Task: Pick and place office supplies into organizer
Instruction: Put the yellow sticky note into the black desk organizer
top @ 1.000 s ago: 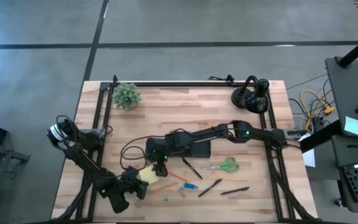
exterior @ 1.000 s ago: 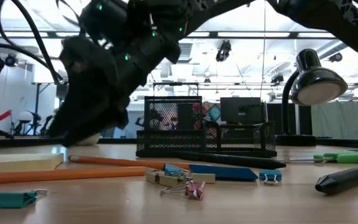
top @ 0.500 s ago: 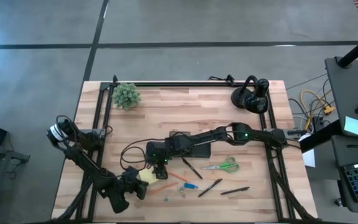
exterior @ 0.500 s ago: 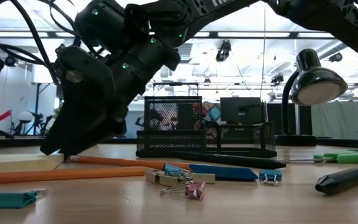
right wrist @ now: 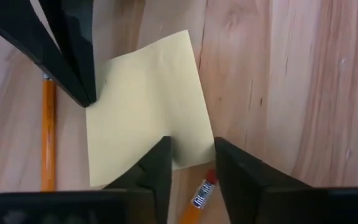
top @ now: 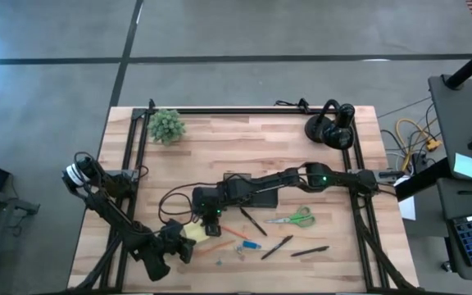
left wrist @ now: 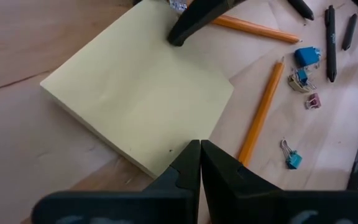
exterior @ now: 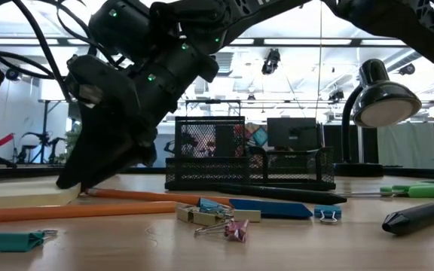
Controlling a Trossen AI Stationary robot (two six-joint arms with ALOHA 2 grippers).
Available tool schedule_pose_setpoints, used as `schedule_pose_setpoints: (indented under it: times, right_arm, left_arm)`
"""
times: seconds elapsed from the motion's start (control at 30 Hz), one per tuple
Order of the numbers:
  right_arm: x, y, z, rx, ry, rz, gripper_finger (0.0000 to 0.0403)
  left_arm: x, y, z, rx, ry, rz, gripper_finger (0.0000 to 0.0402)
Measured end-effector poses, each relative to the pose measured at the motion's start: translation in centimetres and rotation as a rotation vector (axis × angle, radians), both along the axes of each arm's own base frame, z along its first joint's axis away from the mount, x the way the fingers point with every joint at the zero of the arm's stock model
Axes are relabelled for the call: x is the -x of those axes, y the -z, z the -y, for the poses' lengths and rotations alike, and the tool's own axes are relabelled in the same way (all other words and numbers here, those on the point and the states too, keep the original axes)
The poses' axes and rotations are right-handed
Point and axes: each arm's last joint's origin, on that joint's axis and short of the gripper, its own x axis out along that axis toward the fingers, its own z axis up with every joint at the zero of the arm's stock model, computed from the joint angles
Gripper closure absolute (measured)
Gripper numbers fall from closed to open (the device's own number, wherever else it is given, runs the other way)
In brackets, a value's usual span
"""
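Right gripper (right wrist: pixel 190 163) straddles sticky-note pad (right wrist: pixel 145 99); organizer (exterior: pixel 247 162) beyond.

From above you can still see the sticky pad (top: pixel 193 233), the pincers cover only part of it; the clips (top: pixel 240 253) are just specks.

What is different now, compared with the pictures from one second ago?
The right pincer has come down from above the table to the edge of the yellow sticky-note pad, and its fingers have narrowed around that edge; the pad still lies on the table. The left pincer stays shut at the pad's other side. The pencils, clips and organizer have not moved.
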Motion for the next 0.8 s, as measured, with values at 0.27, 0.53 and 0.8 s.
schedule_pose_setpoints:
  times: [0.27, 0.53, 0.8]
  right_arm:
    - [0.3, -1.0, -0.1, -0.005, 0.006, -0.010, 0.0348]
    - [0.8, -3.4, -0.4, 0.024, 0.015, 0.005, 0.0394]
    - [1.5, -6.1, -0.8, 0.077, 0.055, 0.029, 0.0395]
  left_arm:
    - [0.1, -0.8, -0.1, 0.007, 0.005, 0.013, 0.0401]
    - [0.8, -5.5, -1.6, -0.144, 0.144, 0.068, 0.0401]
    - [2.2, -10.0, -3.6, -0.180, 0.145, 0.087, 0.0401]
